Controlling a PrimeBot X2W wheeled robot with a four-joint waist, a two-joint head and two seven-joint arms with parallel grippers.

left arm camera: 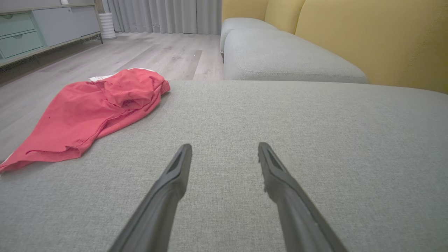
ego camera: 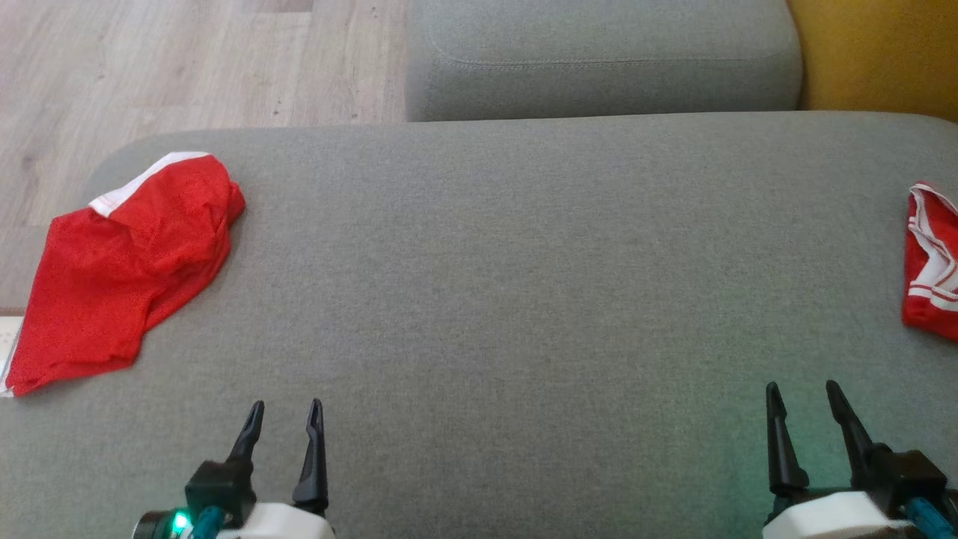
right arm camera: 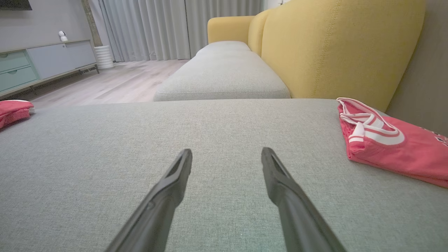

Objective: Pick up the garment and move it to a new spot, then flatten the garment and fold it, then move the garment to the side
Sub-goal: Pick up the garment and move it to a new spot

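A crumpled red garment (ego camera: 120, 277) with a white band lies at the far left edge of the grey seat cushion (ego camera: 509, 269), part of it hanging over the edge. It also shows in the left wrist view as the garment (left arm camera: 87, 112) and at the right wrist view's left edge as the garment (right arm camera: 12, 110). My left gripper (ego camera: 287, 404) is open near the front edge, right of and nearer than the garment, holding nothing; its fingers (left arm camera: 175, 175) stand apart over bare fabric. My right gripper (ego camera: 801, 385) is open and empty at the front right, and its own view shows the gripper (right arm camera: 226, 149) spread wide.
A second red garment (ego camera: 932, 262) with white stripes lies folded at the cushion's right edge (right arm camera: 392, 147). Another grey seat cushion (ego camera: 599, 60) sits beyond, with the yellow backrest (right arm camera: 332, 49) on the right. Wood floor (ego camera: 150, 67) and a low cabinet (left arm camera: 35, 31) lie to the left.
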